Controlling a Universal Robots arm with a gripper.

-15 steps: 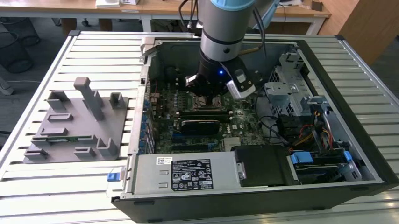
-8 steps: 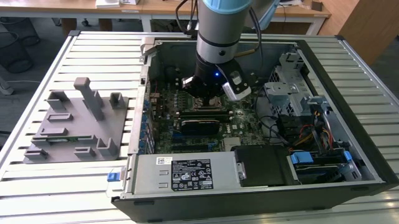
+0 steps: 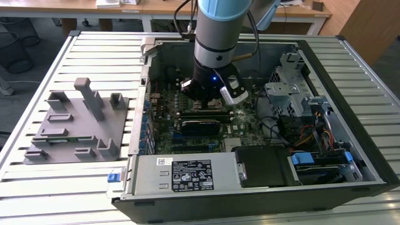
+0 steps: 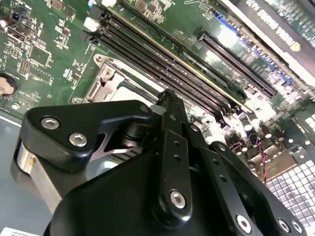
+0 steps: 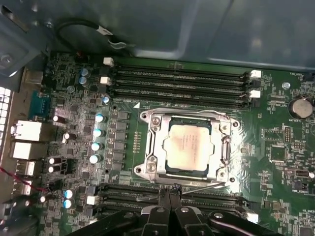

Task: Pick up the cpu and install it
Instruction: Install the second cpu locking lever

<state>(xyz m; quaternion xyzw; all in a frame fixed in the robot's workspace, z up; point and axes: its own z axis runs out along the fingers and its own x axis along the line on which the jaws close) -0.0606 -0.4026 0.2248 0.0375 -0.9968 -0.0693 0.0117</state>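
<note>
- Tool [image 5: 170, 194] nearest the lens in both wrist views: black linkage arms and fingers [image 5: 164, 199] pressed together, nothing pinched between them.
- Fingertips sit just beside the near edge of the socket frame [image 5: 189, 147], over the memory slots [image 5: 197, 196] on that side.
- The cpu [image 5: 188, 147] lies flat inside the socket frame on the motherboard [image 5: 275, 142], silver lid up, edges looking square to the opening in the first wrist view. Seated, by my reading; cannot tell whether the retention is latched.
- A thin wire lever [image 5: 204, 186] runs along the frame's near edge, close to the fingertips.
- Beyond the socket: a second bank of memory slots [image 5: 182, 83], then the case wall.
- Exterior view: arm [image 3: 216, 56] reaches down into the open computer case [image 3: 350, 117] on the slatted bench [image 3: 93, 56]; grey fixture tray [image 3: 75, 126] lies well apart on the exterior view's left.
- Risks, as judgement: closed fingertips this near could snag the lever or nudge the chip out of square; any sideways drag on a chip not fully down could bend socket pins; pressing on the slots could mark them.
</note>
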